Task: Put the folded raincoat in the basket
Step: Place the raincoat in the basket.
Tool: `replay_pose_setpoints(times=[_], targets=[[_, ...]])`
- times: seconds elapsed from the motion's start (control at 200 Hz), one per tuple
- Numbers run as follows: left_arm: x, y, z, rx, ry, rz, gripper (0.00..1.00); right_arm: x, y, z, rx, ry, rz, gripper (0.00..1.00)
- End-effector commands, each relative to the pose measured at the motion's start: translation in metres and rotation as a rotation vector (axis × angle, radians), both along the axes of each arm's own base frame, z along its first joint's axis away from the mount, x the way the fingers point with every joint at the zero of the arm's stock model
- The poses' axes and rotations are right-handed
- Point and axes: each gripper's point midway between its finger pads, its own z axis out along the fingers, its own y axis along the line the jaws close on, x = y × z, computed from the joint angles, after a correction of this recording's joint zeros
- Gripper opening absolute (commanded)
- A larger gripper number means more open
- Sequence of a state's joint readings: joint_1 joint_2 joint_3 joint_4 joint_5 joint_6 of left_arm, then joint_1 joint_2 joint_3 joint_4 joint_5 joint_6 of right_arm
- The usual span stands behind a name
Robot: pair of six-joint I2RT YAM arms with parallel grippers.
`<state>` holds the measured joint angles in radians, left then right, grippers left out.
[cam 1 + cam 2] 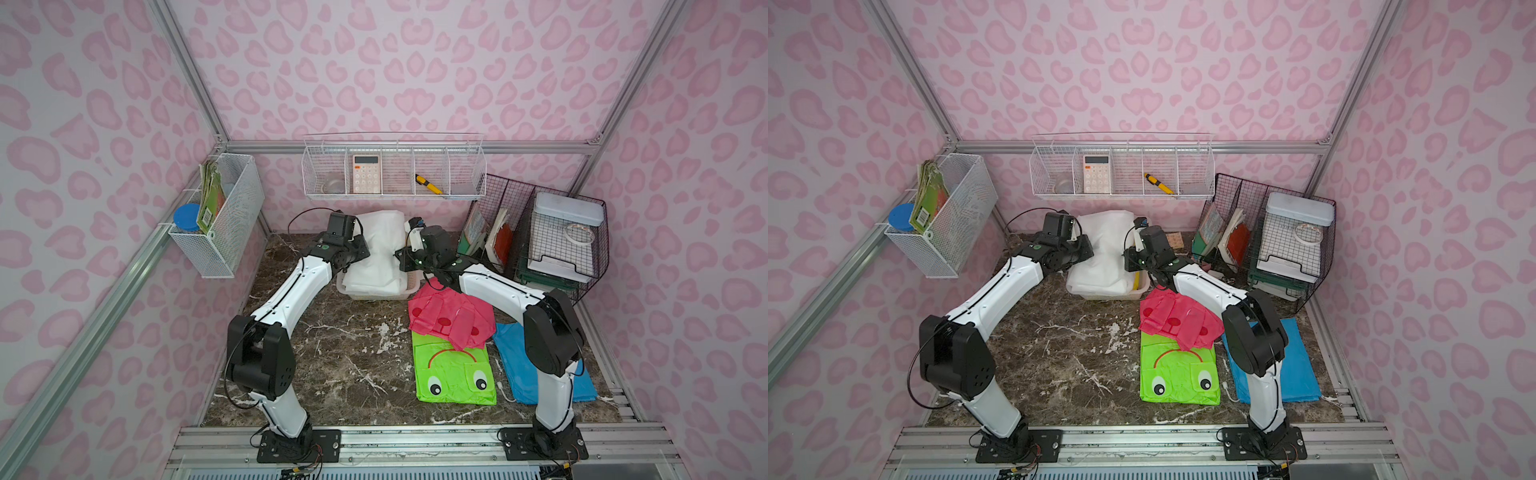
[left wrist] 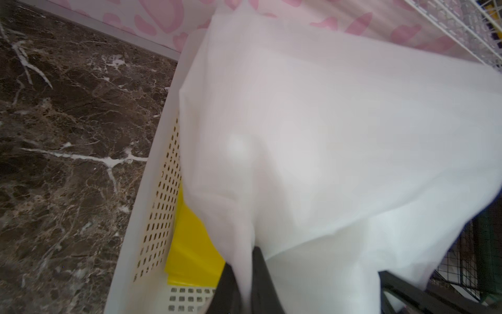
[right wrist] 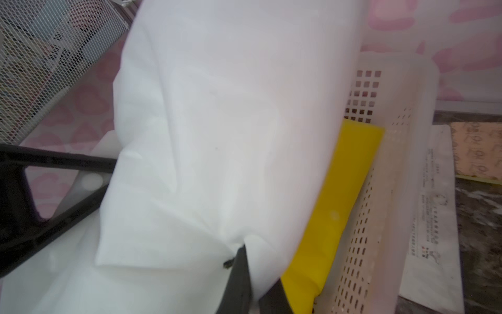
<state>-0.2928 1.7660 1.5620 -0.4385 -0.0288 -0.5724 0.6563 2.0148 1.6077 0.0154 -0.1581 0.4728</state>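
A folded white raincoat (image 1: pixel 380 249) (image 1: pixel 1106 249) hangs over the white perforated basket (image 1: pixel 409 291) (image 1: pixel 1084 294) at the back of the marble table, its lower end down inside. My left gripper (image 2: pixel 245 271) is shut on one edge of it (image 2: pixel 326 136). On the opposite edge (image 3: pixel 217 136), my right gripper (image 3: pixel 251 267) is shut as well. In both top views the two wrists flank the cloth, left (image 1: pixel 345 245) and right (image 1: pixel 419 249). A yellow folded item (image 2: pixel 190 244) (image 3: pixel 345 204) lies in the basket (image 2: pixel 160 195) (image 3: pixel 380 190) beneath the white cloth.
Pink (image 1: pixel 451 320), green frog-faced (image 1: pixel 455 374) and blue (image 1: pixel 544 370) folded raincoats lie on the table front right. Black wire racks (image 1: pixel 540 245) stand back right. White wire baskets hang on the back wall (image 1: pixel 395 170) and left wall (image 1: pixel 220 216). A paper packet (image 3: pixel 434 217) lies beside the basket.
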Motion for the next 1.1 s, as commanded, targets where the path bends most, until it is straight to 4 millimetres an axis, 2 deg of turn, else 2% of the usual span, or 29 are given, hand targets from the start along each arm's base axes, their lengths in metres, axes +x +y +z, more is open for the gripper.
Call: replay_pose_setpoints(times=[0.0,0.28,0.575,0.665,0.675,0.69,0.775,0.89,0.95,1.01,1.025,1.095], targets=[[0.011,-0.016,-0.008,-0.018,0.009,-0.065,0.05,0.008,0.01,-0.005,0.011,-0.001,0.042,0.08],[0.046,-0.021,-0.045,0.038,0.052,-0.068,0.06,0.04,0.011,-0.04,-0.048,0.031,0.012,0.08],[0.06,-0.011,-0.08,0.105,0.096,-0.037,0.11,0.051,0.01,-0.065,-0.102,0.053,-0.007,0.13],[0.061,-0.009,-0.087,0.117,0.108,-0.033,0.15,0.051,0.01,-0.064,-0.102,0.053,-0.007,0.23],[0.061,-0.009,-0.088,0.118,0.109,-0.032,0.16,0.051,0.01,-0.076,-0.114,0.067,-0.007,0.24],[0.061,-0.009,-0.089,0.12,0.111,-0.031,0.16,0.051,0.01,-0.079,-0.117,0.071,-0.006,0.26],[0.061,-0.01,-0.093,0.12,0.119,-0.037,0.25,0.051,0.009,-0.082,-0.122,0.076,-0.01,0.39],[0.062,-0.011,-0.089,0.119,0.113,-0.042,0.38,0.053,0.008,-0.075,-0.121,0.06,-0.017,0.54],[0.062,-0.01,-0.086,0.124,0.108,-0.043,0.48,0.053,0.007,-0.071,-0.125,0.052,-0.023,0.57],[0.063,-0.008,-0.082,0.133,0.107,-0.039,0.5,0.053,0.005,-0.073,-0.135,0.055,-0.026,0.6],[0.063,-0.008,-0.081,0.134,0.106,-0.04,0.51,0.052,0.005,-0.059,-0.124,0.037,-0.027,0.61],[0.062,-0.009,-0.078,0.13,0.105,-0.046,0.54,0.051,0.001,-0.05,-0.13,0.028,-0.034,0.63]])
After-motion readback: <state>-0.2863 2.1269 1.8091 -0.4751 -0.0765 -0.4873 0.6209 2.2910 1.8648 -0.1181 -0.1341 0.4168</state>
